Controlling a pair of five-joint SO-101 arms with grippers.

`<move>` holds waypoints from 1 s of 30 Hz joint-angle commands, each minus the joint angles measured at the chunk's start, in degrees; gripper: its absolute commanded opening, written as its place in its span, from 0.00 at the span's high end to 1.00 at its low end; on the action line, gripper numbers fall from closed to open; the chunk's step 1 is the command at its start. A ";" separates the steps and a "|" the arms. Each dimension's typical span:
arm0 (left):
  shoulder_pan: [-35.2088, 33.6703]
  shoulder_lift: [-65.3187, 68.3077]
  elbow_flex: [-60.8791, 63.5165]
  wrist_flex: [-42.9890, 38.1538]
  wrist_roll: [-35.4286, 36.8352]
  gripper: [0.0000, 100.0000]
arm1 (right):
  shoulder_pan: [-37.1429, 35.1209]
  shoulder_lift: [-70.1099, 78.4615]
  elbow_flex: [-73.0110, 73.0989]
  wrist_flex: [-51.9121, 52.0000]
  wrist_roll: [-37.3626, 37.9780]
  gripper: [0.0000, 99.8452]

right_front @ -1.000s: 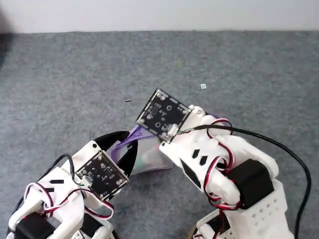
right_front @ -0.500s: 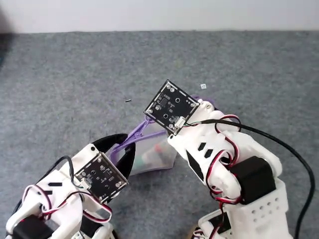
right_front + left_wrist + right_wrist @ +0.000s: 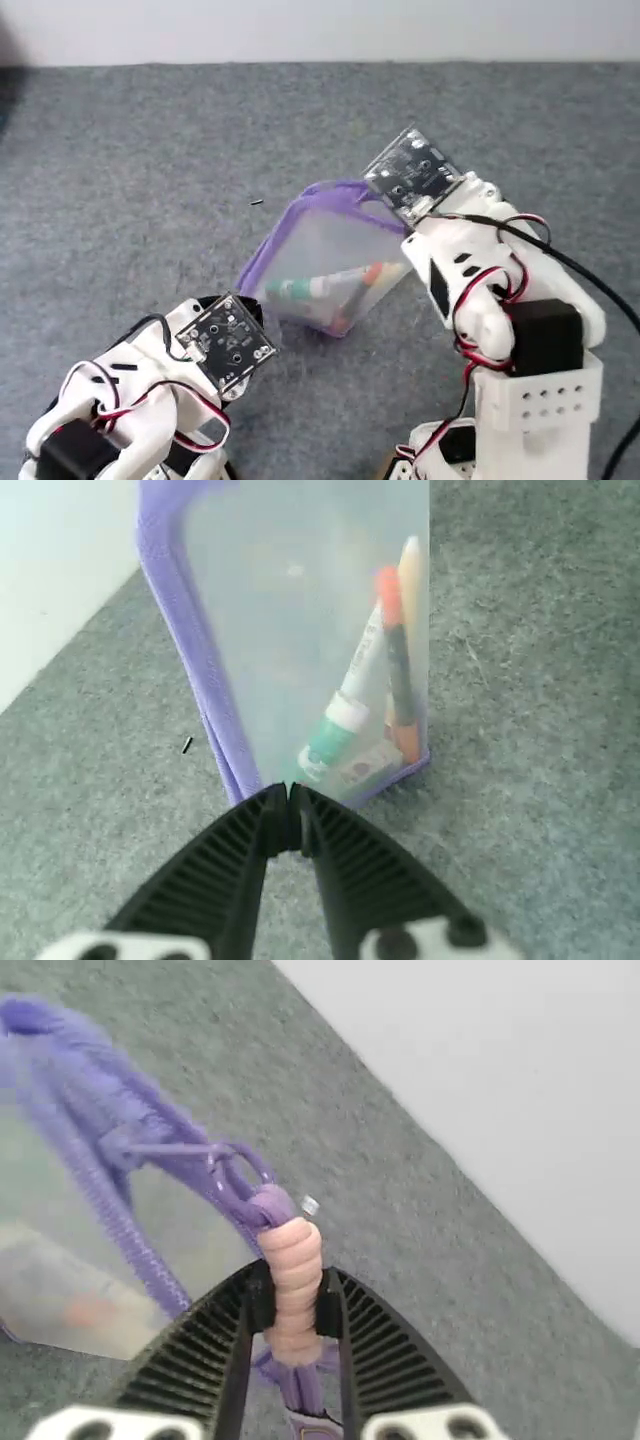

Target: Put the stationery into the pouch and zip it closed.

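Observation:
A translucent pouch (image 3: pixel 325 245) with purple trim lies stretched between the two arms in the high view. It holds pens and a marker (image 3: pixel 335 285). In the left wrist view the pouch (image 3: pixel 300 610) stands up from my left gripper (image 3: pixel 288 808), which is shut on its bottom corner. The stationery (image 3: pixel 385 680) rests against one side inside. My right gripper (image 3: pixel 295 1300) is shut on the peach beaded zipper pull (image 3: pixel 290 1255), which hangs from the purple zipper (image 3: pixel 110 1160) at the pouch's far end.
The table is covered in grey felt (image 3: pixel 130 170), with a white wall (image 3: pixel 320 30) behind it. A small black speck (image 3: pixel 257 203) and a tiny white scrap (image 3: pixel 407 173) lie beyond the pouch. The right arm's body (image 3: pixel 520 340) stands at the near right.
The right gripper has drawn the zipper pull away to the right and farther back. The left gripper has barely moved, so the pouch is now stretched out with its contents visible.

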 commanded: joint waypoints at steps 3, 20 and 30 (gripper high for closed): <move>-0.35 -0.09 -0.66 -0.35 0.18 0.99 | -2.15 0.22 0.35 0.13 0.53 0.99; -14.77 -0.18 -9.01 -0.88 2.11 0.73 | -16.22 -4.97 -0.35 0.40 0.44 0.99; -15.12 -0.09 -9.19 -4.40 1.93 0.73 | -21.05 -8.04 -0.35 4.44 3.78 0.99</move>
